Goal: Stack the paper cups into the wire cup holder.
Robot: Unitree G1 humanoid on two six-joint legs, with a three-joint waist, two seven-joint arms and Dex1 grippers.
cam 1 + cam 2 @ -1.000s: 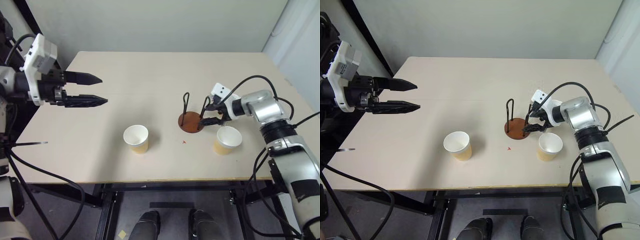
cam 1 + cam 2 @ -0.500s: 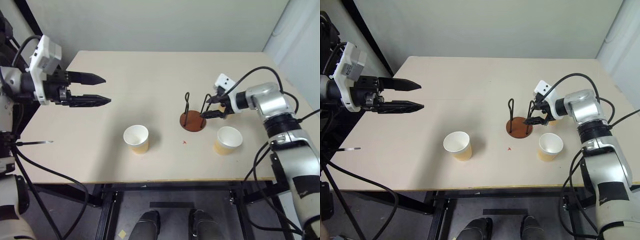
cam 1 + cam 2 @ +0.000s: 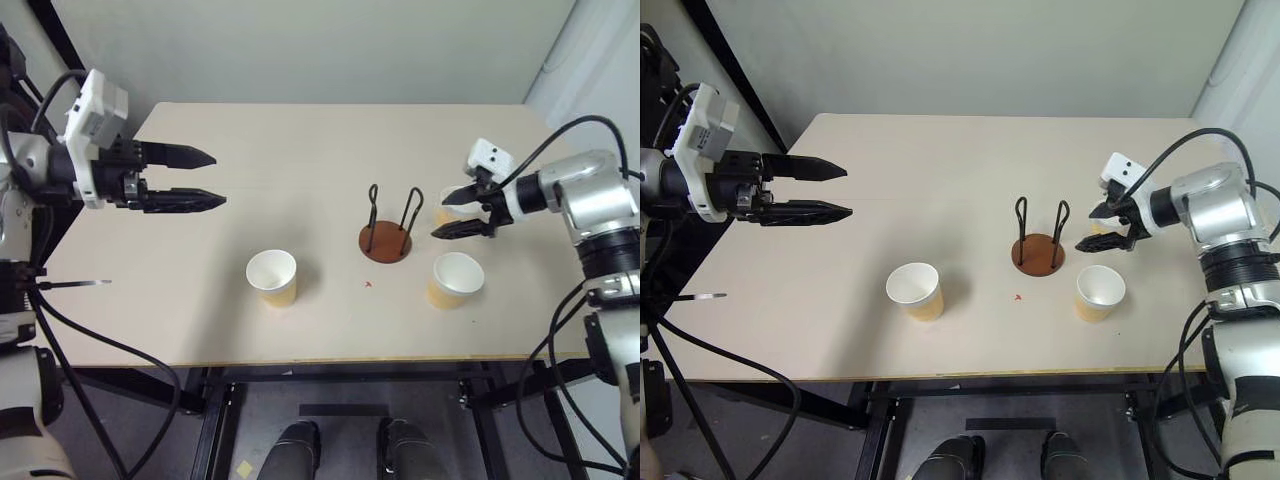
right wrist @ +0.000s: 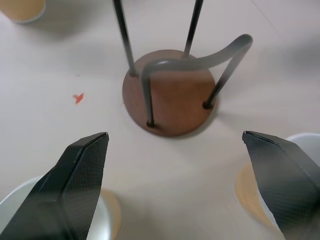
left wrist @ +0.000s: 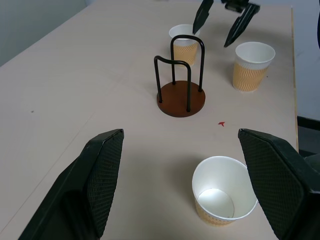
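Observation:
The wire cup holder (image 3: pixel 386 243) stands empty at the table's middle, two black loops rising from its brown disc. One paper cup (image 3: pixel 272 277) stands upright to its left, nearer the front edge. A second cup (image 3: pixel 455 279) stands right of the holder. A third cup (image 5: pixel 184 44) stands behind the holder to the right, partly hidden by my right gripper (image 3: pixel 441 217). That gripper hovers open and empty just right of the holder, above this cup. My left gripper (image 3: pixel 217 180) hangs open and empty above the table's far left, pointing right.
A small red mark (image 3: pixel 368 284) lies on the tan table (image 3: pixel 300 130) in front of the holder. The table's front edge (image 3: pixel 300 362) runs close in front of the two nearer cups. A grey wall stands past the far edge.
My right gripper has lifted and drawn back to the right, away from the holder's loops. The left gripper, cups and holder have stayed put.

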